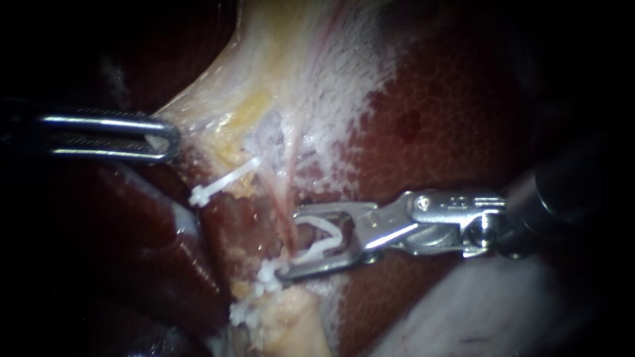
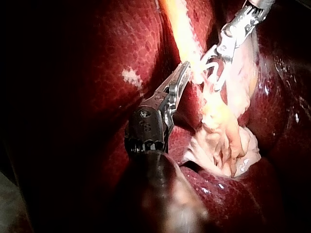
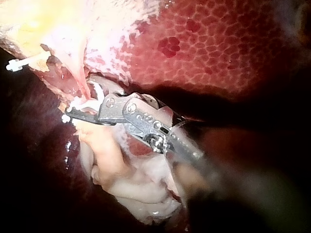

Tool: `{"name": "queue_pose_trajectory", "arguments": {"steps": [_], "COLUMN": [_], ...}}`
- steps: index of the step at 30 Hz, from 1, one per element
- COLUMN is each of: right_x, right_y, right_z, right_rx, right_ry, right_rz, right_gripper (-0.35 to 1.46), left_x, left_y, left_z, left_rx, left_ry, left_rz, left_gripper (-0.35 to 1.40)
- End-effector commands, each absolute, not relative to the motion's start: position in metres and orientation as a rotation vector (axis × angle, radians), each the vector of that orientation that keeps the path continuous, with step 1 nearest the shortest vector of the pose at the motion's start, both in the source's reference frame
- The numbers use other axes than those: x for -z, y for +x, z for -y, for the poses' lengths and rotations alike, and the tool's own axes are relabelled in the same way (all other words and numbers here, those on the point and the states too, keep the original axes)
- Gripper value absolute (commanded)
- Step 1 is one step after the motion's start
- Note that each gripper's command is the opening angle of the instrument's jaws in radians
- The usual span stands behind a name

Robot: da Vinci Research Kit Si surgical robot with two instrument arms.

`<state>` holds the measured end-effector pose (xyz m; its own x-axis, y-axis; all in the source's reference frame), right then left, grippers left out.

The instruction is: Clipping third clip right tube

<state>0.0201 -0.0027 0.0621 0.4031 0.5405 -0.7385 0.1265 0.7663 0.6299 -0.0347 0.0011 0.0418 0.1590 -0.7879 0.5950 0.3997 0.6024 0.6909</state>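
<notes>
At the far left of the endoscope view, my left instrument (image 1: pixel 162 137) comes in level. Its hand is closed on the edge of the pale tissue (image 1: pixel 264 79) that fans down from above. The left wrist view shows the two jaws lying together with that yellowish-white edge pinched between them.

Just right of it, an upper white clip (image 1: pixel 225 180) lies slantwise across the tissue (well apart from both instruments). Lower down sit two lower white clips (image 1: pixel 268 274), one beneath the other. The upper of the pair is just beside the tip of the right instrument's lower jaw.

Next comes the right tube (image 1: pixel 284 192), a thin pink strand running down out of the pale tissue and into the mouth of my right instrument (image 1: pixel 294 243). That instrument's hand stands wide, yet both jaws bear on the loaded clip (image 1: pixel 325 237) seated between them, so it grips the clip. The clip's white legs curve apart, with the tube at their mouth. The shaft leads off to the right over the dark red, mottled liver (image 1: pixel 450 119).
</notes>
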Motion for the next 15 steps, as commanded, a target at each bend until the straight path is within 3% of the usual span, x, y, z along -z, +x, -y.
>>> {"name": "queue_pose_trajectory", "arguments": {"steps": [1,15], "right_x": [-0.0621,-0.0621], "right_y": [0.0202,0.0209], "right_z": [0.0027,0.0025], "right_rx": [-0.291,-0.292], "right_ry": [0.680,0.680], "right_rz": [-1.146,-1.146], "right_gripper": [0.53,0.49], "left_x": [-0.0418,-0.0419], "left_y": [-0.0348,-0.0350], "left_z": [-0.0011,-0.0009], "left_rx": [0.885,0.888], "left_ry": [0.419,0.414], "left_rz": [1.116,1.115], "left_gripper": [-0.35,-0.35]}}
